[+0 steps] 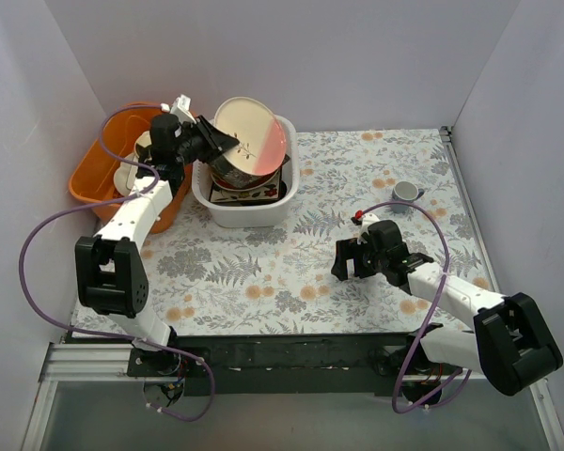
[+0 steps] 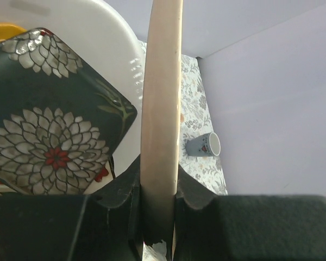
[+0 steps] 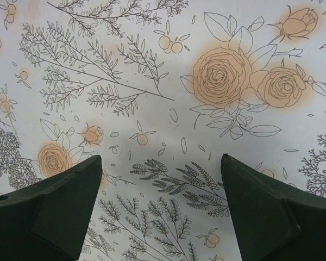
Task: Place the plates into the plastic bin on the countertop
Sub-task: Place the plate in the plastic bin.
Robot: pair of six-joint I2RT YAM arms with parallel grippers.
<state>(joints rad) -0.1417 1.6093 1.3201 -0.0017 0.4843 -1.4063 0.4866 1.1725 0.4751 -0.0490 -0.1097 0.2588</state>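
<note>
One pink-cream plate, pinched by the left gripper, over the far-edge bin; right gripper spread wide.

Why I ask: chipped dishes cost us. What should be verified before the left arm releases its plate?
1. Rim of the pink-cream plate clamped in the left jaws: ok.
2. Plate over the white bin: ok.
3. Plate's lower edge resting on dishes below: cannot tell.
4. Bin already holding the black floral plate: ok.
5. Bin approach free of the right jaws, open over the countertop: ok.
6. Path clear of the grey cup: ok.
</note>
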